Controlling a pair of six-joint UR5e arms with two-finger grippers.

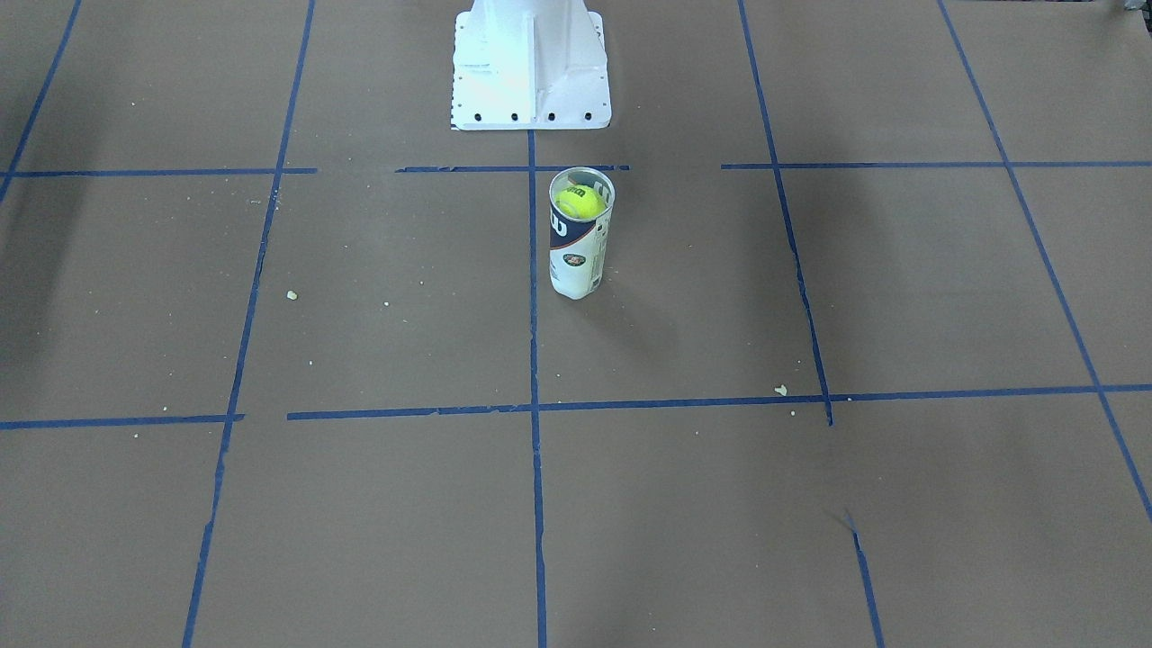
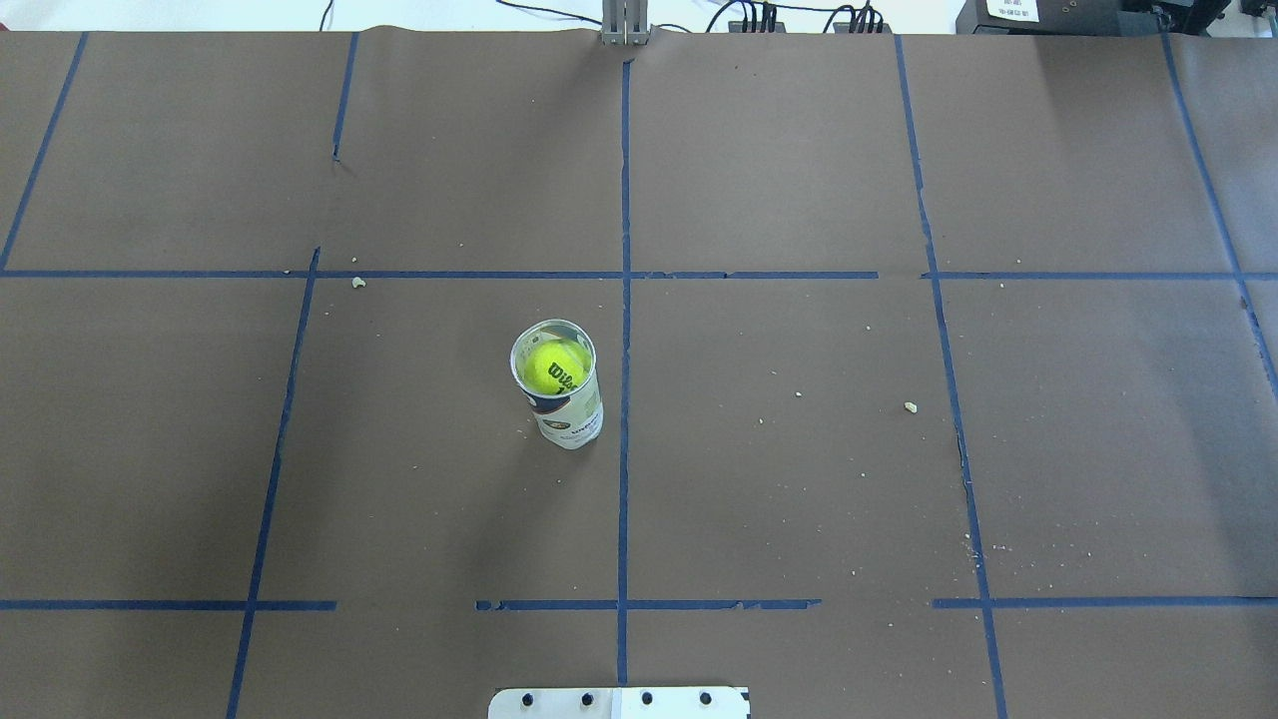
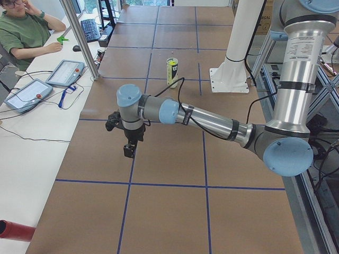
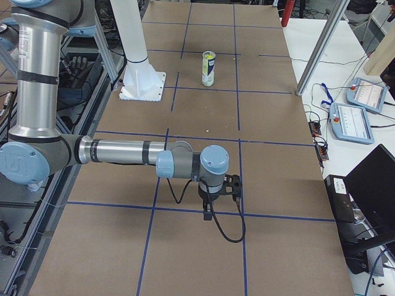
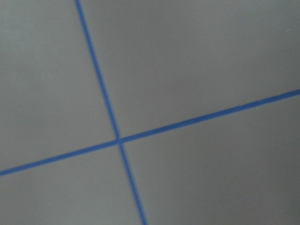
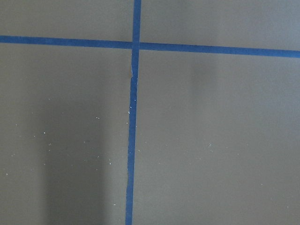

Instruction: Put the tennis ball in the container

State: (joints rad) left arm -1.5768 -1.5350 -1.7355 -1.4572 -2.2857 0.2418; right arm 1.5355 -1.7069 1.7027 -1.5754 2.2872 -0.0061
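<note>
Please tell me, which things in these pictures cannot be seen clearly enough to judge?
- What lies under the tennis ball: the label of the tennis-ball tube hides it in every view.
- Small print on that label: too small.

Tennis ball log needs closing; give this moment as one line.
tennis ball: inside container | container: upright | left arm, right arm: away from it | jaws: cannot tell
</note>
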